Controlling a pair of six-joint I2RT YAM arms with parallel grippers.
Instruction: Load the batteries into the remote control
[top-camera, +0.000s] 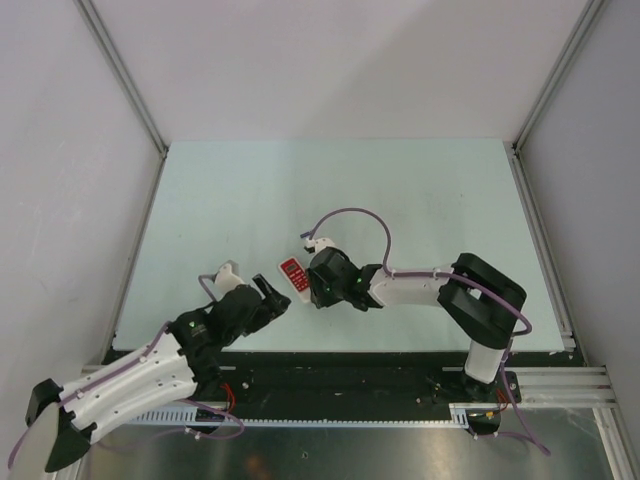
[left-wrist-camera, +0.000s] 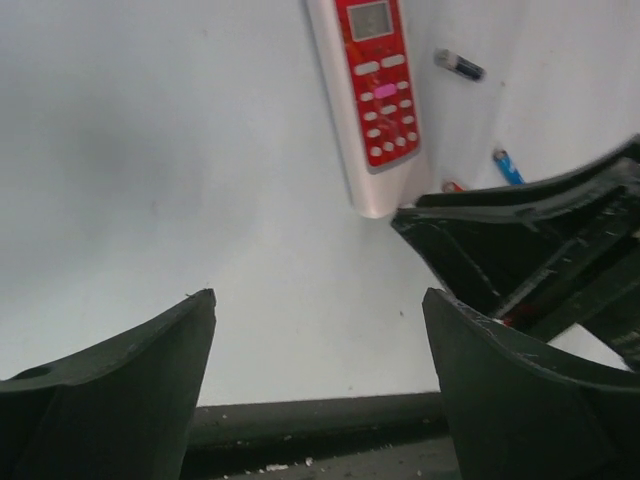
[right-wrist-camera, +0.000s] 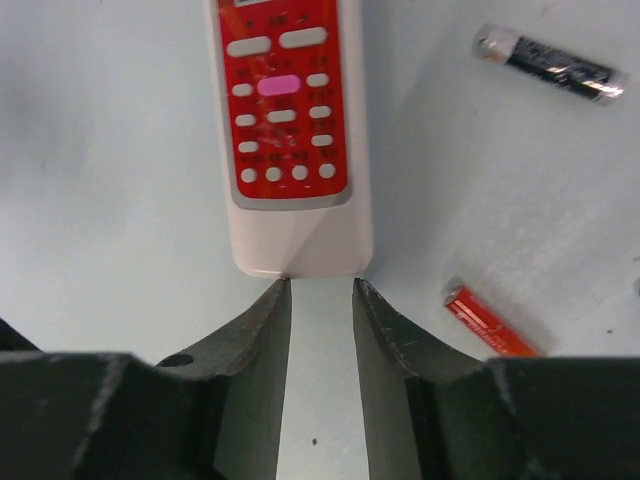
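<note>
Loose beside remote control (top-camera: 294, 275): black battery (right-wrist-camera: 550, 62), orange-red battery (right-wrist-camera: 490, 320). Right gripper (right-wrist-camera: 320, 285) narrow, empty, tips at its near-right end; left gripper (left-wrist-camera: 320, 300) wide, empty. Face-up, centre-near of table (top-camera: 420, 200) — long axis far-left to near-right, screen end far-left.

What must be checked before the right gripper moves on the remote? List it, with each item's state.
1. Back of the remote control facing up for loading: not ok, the red button face is up.
2. Battery bay open: cannot tell, the back is hidden.
3. Span of the right gripper: not ok, its gap sits at the remote's near end and is narrower than the remote.
4. State of the left gripper: ok, open and empty.
5. Batteries reachable: ok, the black battery, orange-red battery and blue battery lie loose, apart from the remote.
</note>
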